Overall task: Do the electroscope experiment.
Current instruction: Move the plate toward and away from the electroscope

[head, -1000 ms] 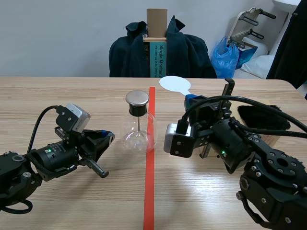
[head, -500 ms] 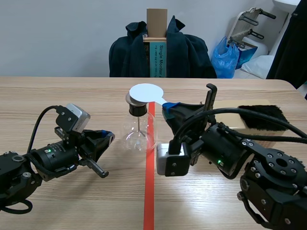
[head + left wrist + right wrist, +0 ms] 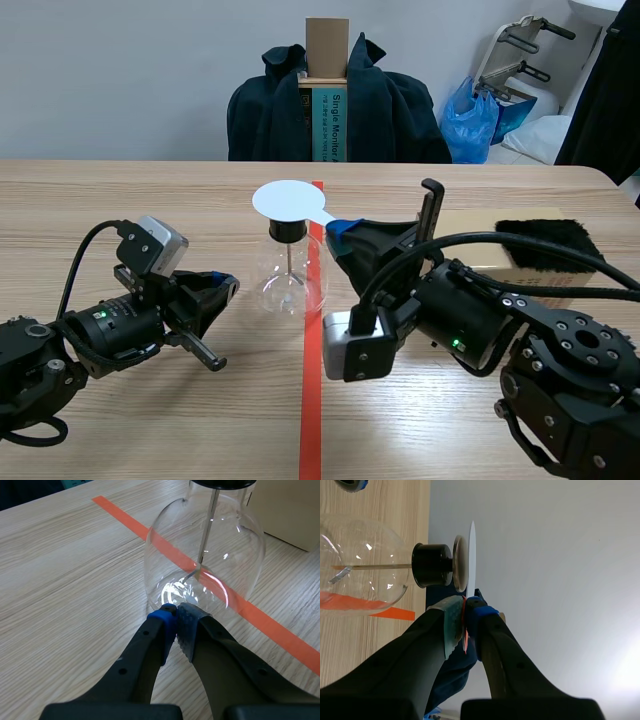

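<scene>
The electroscope is a clear glass flask [image 3: 291,277] with a black stopper [image 3: 287,231] and a rod with foil leaves inside. It stands on the orange tape line. My right gripper [image 3: 340,231] is shut on the handle of a white disc paddle [image 3: 287,199] and holds the disc flat just over the flask's metal cap. In the right wrist view the paddle [image 3: 472,555] lies close against the cap [image 3: 458,563]; contact cannot be told. My left gripper [image 3: 175,615] is shut on nothing, its fingertips above the table just left of the flask [image 3: 205,565].
A beige box [image 3: 478,247] with a black fur cloth [image 3: 548,243] on it sits at the right, behind the right arm. A chair draped with a dark jacket [image 3: 380,105] stands beyond the far edge. The orange tape line [image 3: 312,400] runs down the middle.
My right arm has swung left with the white paddle, from right of the flask to over its cap. The left arm has kept still.
</scene>
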Motion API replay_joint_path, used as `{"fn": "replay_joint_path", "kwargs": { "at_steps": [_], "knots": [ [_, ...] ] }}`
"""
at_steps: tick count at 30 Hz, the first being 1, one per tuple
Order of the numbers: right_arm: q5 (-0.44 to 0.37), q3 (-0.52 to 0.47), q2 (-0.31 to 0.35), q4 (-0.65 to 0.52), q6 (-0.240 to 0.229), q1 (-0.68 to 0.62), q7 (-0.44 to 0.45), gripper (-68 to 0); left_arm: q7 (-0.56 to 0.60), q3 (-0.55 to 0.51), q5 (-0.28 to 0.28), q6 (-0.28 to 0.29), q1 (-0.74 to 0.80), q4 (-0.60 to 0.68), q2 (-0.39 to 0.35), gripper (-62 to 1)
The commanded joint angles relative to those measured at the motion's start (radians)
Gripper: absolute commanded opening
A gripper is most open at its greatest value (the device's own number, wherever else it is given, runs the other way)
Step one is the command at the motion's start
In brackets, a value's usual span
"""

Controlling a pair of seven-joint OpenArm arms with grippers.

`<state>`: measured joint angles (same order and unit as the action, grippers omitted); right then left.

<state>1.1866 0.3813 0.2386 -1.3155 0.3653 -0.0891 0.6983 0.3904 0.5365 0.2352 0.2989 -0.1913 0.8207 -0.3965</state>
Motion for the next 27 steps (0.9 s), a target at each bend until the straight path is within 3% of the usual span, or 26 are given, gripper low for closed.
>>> {"fn": "replay_joint_path", "kwargs": {
  "at_steps": [1, 7, 21, 27],
  "knots": [
    [-0.008, -0.007, 0.002, -0.015, 0.011, 0.019, 0.001, -66.7, 0.013, -0.006, 0.007, 0.002, -0.008, 0.027, 0.003, -57.8],
    [-0.008, -0.007, 0.002, -0.015, 0.011, 0.019, -0.049, -66.7, 0.013, -0.006, 0.007, 0.002, -0.008, 0.027, 0.003, -57.8],
    [-0.008, -0.010, 0.003, -0.015, 0.012, 0.019, -0.376, -66.7, 0.014, -0.006, 0.007, 0.002, -0.008, 0.027, 0.002, -57.8],
    [-0.008, -0.024, 0.018, -0.016, 0.044, 0.019, -0.414, -66.7, 0.013, -0.006, 0.007, 0.002, -0.008, 0.027, 0.002, -57.8]
  ]
}}
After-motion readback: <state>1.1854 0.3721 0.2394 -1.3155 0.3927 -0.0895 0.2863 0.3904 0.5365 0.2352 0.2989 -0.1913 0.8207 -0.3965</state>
